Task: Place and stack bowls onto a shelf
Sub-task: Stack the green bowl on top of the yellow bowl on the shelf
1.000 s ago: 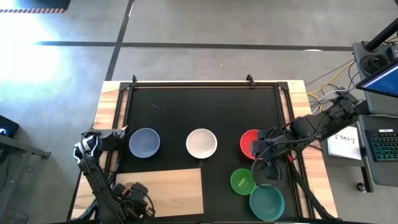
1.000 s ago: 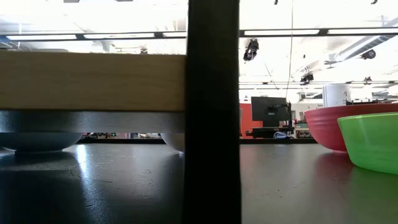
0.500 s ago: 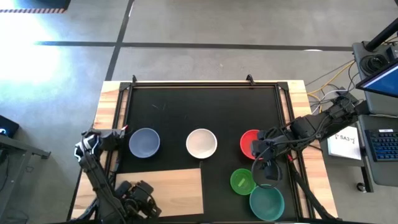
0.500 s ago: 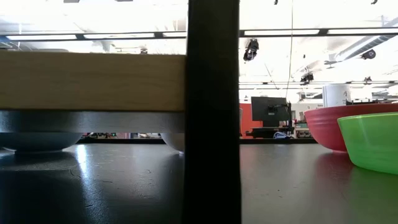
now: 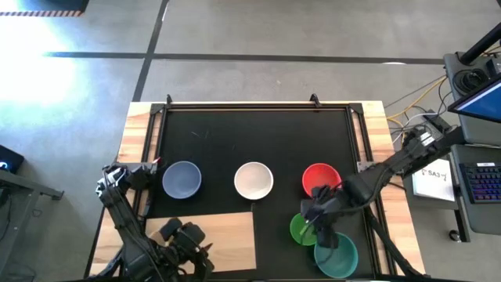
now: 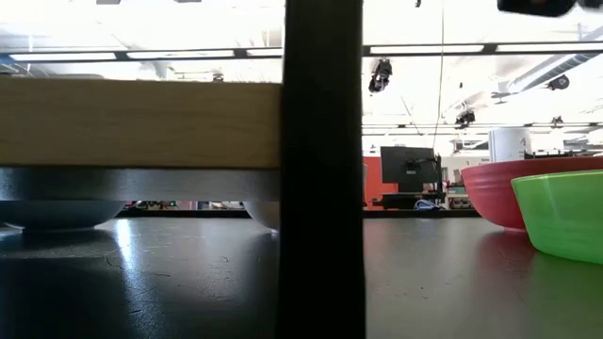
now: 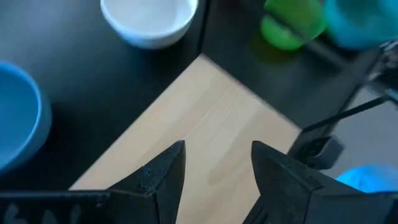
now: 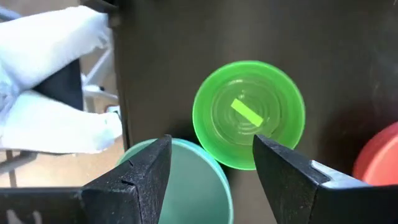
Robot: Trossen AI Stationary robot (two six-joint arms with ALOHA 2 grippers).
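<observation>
right claw w/ fingers apart hovers over green bowl near worktop's front right corner; pickup step, next it must lower & clamp rim. left claw also apart, above shelf.

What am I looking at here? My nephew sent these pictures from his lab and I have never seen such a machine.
It is a robot with two dark arms at a table, each ending in two-fingered jaws. One picture looks straight down, one level across the tabletop, two from cameras on the wrists. The left gripper hangs open and empty over the light-wood shelf. The right gripper, also open and empty, is above the green bowl and teal bowl. A slate-blue bowl, white bowl and red bowl sit in a row on the black mat.
</observation>
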